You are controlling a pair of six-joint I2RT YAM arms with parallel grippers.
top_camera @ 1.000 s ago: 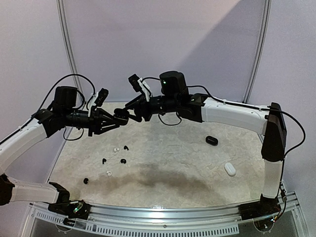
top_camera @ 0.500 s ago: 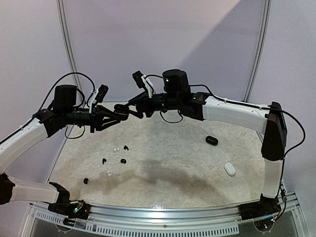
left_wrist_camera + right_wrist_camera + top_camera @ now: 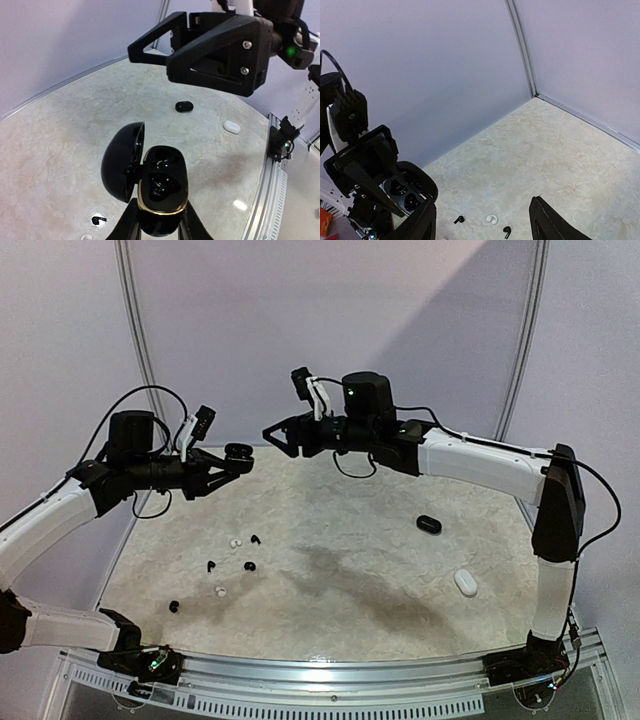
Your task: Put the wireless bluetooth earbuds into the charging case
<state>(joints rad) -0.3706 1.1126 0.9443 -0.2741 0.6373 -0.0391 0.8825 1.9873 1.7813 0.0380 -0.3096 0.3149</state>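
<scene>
High over the far left part of the worktop [image 3: 380,580], the left gripper [image 3: 230,464] clamps the base of an open black charging case [image 3: 161,192], lid swung aside. Whether its dark wells hold anything I can't tell. The right gripper [image 3: 273,437] faces it just beside, jaws spread wide, holding nothing. The earbuds [image 3: 234,541] lie scattered near the left edge. A shut black case [image 3: 428,524] and a white case [image 3: 466,583] sit toward the right edge.
</scene>
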